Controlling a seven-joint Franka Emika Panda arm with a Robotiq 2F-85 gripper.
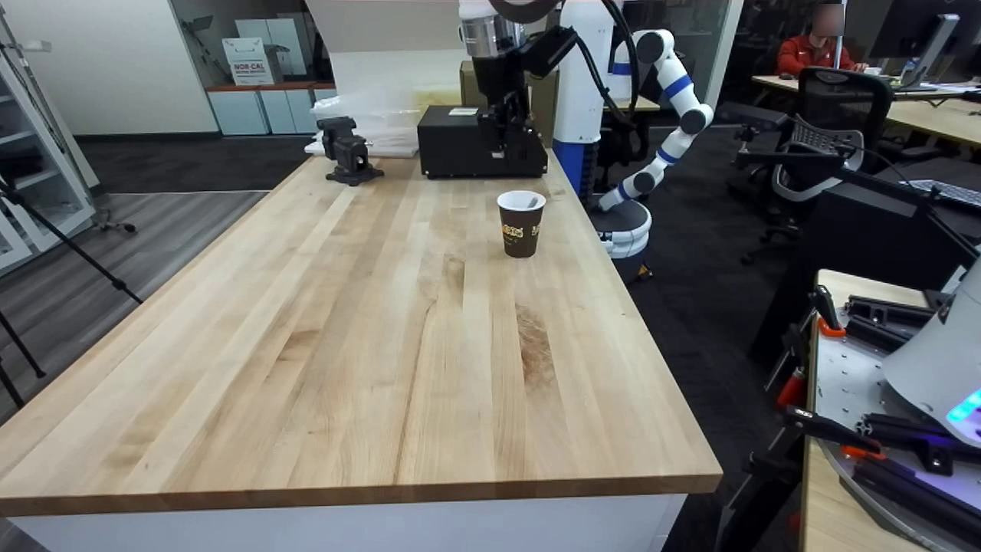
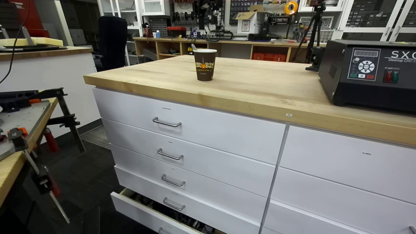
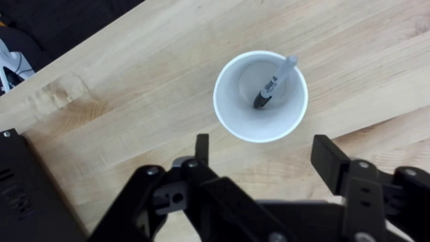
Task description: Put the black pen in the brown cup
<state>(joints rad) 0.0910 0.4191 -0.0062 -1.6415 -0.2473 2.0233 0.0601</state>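
Observation:
The brown cup (image 1: 521, 230) stands upright on the wooden table, dark brown with a whitish rim and printed lettering. It also shows in an exterior view (image 2: 205, 66) and from above in the wrist view (image 3: 255, 124). The pen (image 3: 274, 81) leans inside the cup, with a light grey barrel and a black cap. Its black end is down on the cup's floor and its grey end sticks up past the rim, also in an exterior view (image 2: 194, 47). My gripper (image 3: 262, 148) is open with nothing between its fingers. It hangs above the table, apart from the cup.
A black box (image 1: 452, 146) with a control panel stands at the table's end, also in an exterior view (image 2: 364, 74). A small black vise-like fixture (image 1: 351, 153) stands beside it. The table's long edge (image 2: 195, 94) runs close to the cup.

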